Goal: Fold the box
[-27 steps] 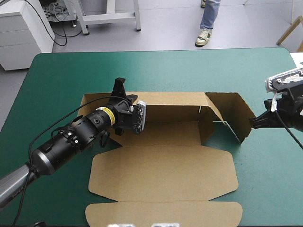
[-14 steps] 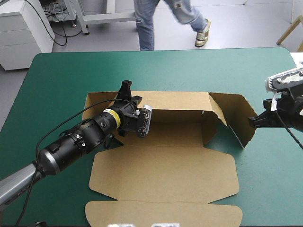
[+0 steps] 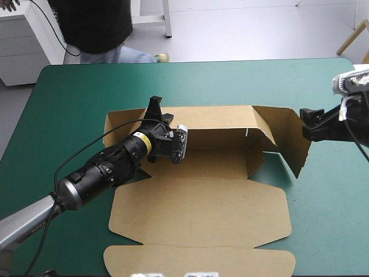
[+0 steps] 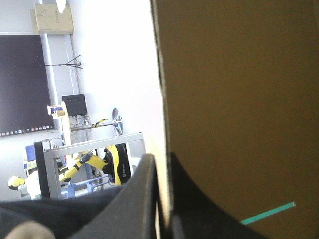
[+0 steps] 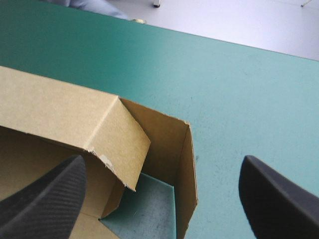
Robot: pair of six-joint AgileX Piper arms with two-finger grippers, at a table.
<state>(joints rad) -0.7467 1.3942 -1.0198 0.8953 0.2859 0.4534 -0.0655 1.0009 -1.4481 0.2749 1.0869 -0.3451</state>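
From above, the box (image 3: 199,210) lies in the middle of the teal-green cover (image 3: 230,81), its lid flat toward the near edge and its long far wall raised. The left gripper (image 3: 154,109) sits at the left part of that far wall, one black finger (image 3: 153,105) showing over the wall's top edge. The right gripper (image 3: 306,124) hangs just beside the box's right end, where an end flap stands up at an angle; from here its spread cannot be told. In the left wrist view, the left gripper (image 4: 160,160) is all but pressed together, pinching the thin edge of the brown board, and the box (image 4: 239,99) wall fills the right half of the view. In the right wrist view, the right gripper (image 5: 162,162) is spread wide and holds nothing, its fingers (image 5: 47,196) far apart. The box (image 5: 60,109) corner, with one flap bent inward, lies ahead of and between them, touching neither, with bare cover (image 5: 234,79) beyond.
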